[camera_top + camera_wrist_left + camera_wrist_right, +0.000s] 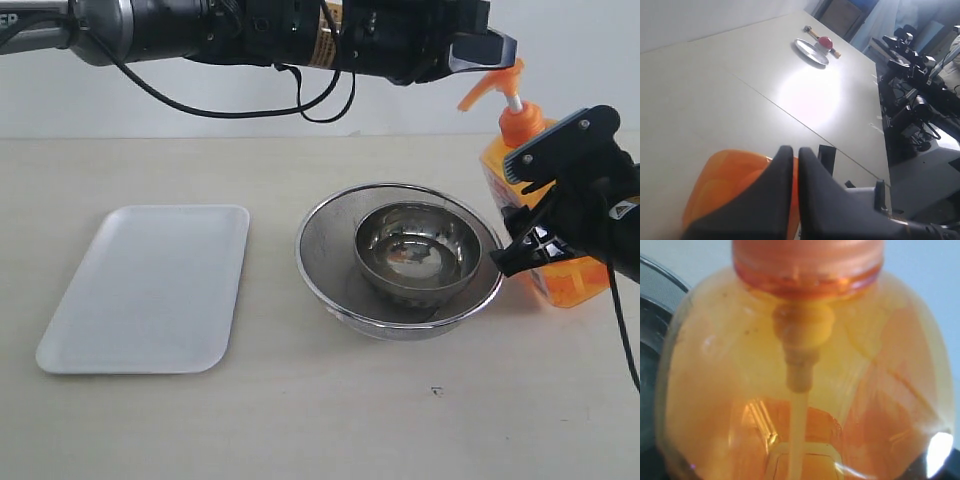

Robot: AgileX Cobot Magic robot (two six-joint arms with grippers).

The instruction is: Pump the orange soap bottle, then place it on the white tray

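Landmark: the large steel bowl [330, 285], round and shiny, stands on the pale table [320, 420]; every place below is told from it.
Small steel bowl [385, 245]: sits inside the large steel bowl, with glints and reflections in its bottom.
Orange soap bottle [578, 282] [805, 365]: is tilted, its top leaning toward the bowl, just beside the large steel bowl, on the right arm's side of it. Whether it touches the bowl's rim cannot be told. Its body is translucent orange, and the dip tube shows through it in the right wrist view, which the bottle fills.
Pump head [492, 85] [725, 185]: orange, on a white stem, above the bottle's neck. Its spout is turned toward the bowl's side.
White tray [150, 290]: lies flat on the table on the side of the large steel bowl opposite the bottle, near the bowl but apart from it.
Left claw [488, 50] [792, 150]: its arm reaches in high above the large steel bowl, and its tips hang right at the pump head. It is narrow, with the two fingers closed against each other. Whether they touch the pump head cannot be told.
Right claw [503, 215]: comes in from the bottle's side away from the large steel bowl. It is spread wide, one finger on either side of the bottle's body, clasping the orange soap bottle.
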